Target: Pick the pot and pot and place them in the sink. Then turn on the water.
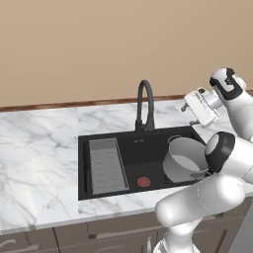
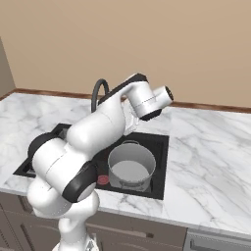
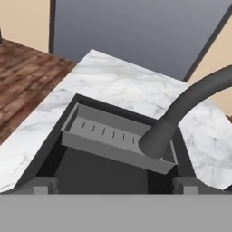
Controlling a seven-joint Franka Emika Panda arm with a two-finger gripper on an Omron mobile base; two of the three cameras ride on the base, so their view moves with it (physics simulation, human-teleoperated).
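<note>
Grey metal, round and wide, the pot (image 1: pixel 184 161) stands upright in the right end of the sink (image 1: pixel 132 148); we see its smooth pale inside and a small loop handle on its rim. In the right base view the same pot (image 2: pixel 131 166) sits against the basin's near right corner, with a small red round drain (image 2: pixel 103 180) just beside its foot.

We see the sink as a black rectangular basin sunk into white marble. A grey ribbed tray (image 1: pixel 105 164) fills its left end, long and shallow, with rows of short slots along its floor. In the hand view the tray (image 3: pixel 107 137) runs across the basin, and the dark rounded spout of the faucet (image 3: pixel 186 111) crosses in front of its end.

Black and arched, the faucet (image 1: pixel 145 105) rises from the back rim of the sink, its neck a smooth tube bent into a hook.

Our arm reaches over the right side of the basin, the white hand near the faucet. The jaws stand wide apart and hold nothing; their dark tips show at the lower corners of the hand view.

Veined grey and white, the tabletop (image 1: pixel 39 163) spreads glossy around the sink, under a plain tan wall (image 1: pixel 99 44).
</note>
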